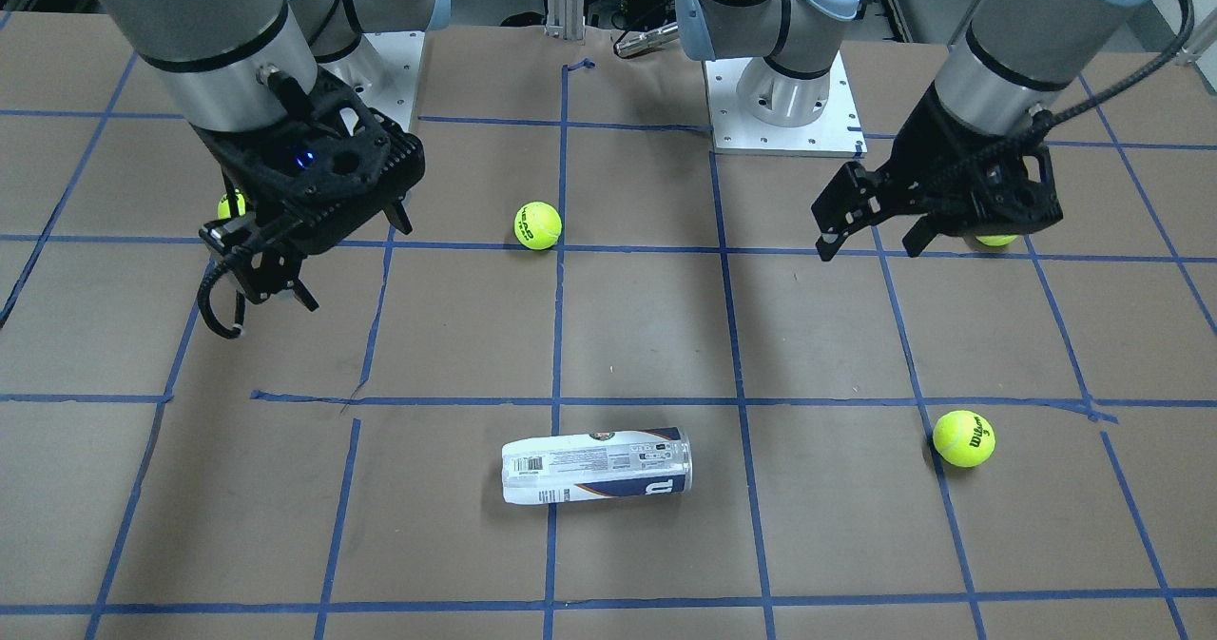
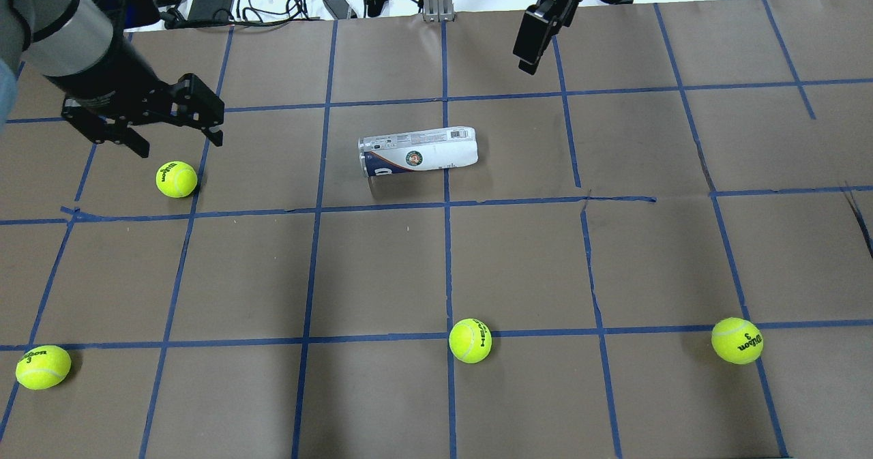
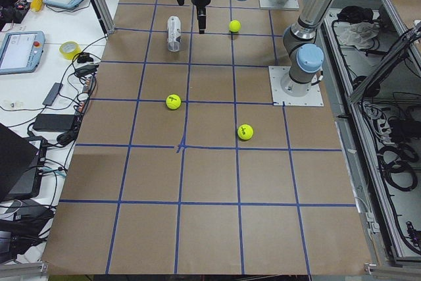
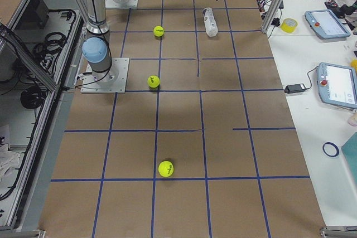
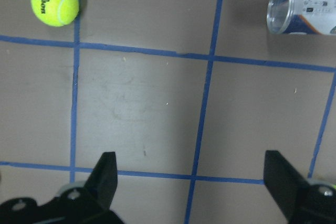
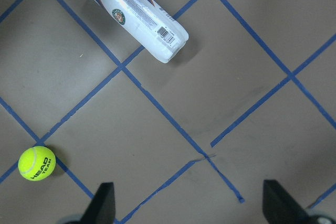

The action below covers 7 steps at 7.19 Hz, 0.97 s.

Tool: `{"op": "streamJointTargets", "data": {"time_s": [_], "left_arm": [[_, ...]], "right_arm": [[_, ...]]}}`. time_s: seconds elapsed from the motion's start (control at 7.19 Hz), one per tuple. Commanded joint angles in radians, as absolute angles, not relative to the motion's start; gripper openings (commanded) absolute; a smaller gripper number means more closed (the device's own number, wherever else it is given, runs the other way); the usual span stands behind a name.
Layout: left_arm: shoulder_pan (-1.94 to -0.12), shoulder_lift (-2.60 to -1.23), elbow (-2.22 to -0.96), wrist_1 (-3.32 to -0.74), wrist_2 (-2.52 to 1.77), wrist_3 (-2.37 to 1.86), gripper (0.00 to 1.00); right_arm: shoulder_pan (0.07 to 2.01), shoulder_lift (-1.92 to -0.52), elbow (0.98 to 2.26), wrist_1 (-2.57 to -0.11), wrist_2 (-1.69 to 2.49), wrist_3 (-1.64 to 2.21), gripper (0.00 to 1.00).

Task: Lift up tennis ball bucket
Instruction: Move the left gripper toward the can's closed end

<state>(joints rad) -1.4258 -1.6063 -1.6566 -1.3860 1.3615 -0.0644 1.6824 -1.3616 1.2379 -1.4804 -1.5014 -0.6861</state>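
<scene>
Both my left gripper (image 5: 191,182) and right gripper (image 6: 191,203) hang wide open and empty, well apart from the tennis ball can (image 1: 597,466), which lies on its side between them. Seemingly empty and lidless, it may roll or squash if one finger lands first.

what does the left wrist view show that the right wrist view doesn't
Only the left wrist view: the clear round end of the tennis ball bucket, cut off at the frame's edge, and a Wilson ball.
Only the right wrist view: the bucket's label with its round emblem and barcode, its white end, and a HEAD ball.
Both: the bucket lying on its side on the blue-taped brown table, and each arm's own claw, left claw and right claw, open and holding nothing.
</scene>
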Motion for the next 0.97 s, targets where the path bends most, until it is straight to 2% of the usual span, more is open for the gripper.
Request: {"op": "streamJointTargets", "data": {"time_s": [0.0, 0.56, 0.83], "left_arm": [[-1.428, -1.743, -1.661, -1.193, 1.11, -0.17, 0.97], [-1.468, -1.998, -1.686, -0.811, 1.04, -0.184, 1.0], [-1.509, -2.066, -1.684, -0.72, 1.04, -0.183, 1.0]], "right_arm": [[1.652, -1.414, 1.253, -1.428, -1.509, -0.563, 1.0], [1.603, -1.456, 1.256, -1.433, -1.508, -0.096, 1.0], [1.603, -1.485, 1.264, -1.413, -1.525, -0.064, 1.0]]}}
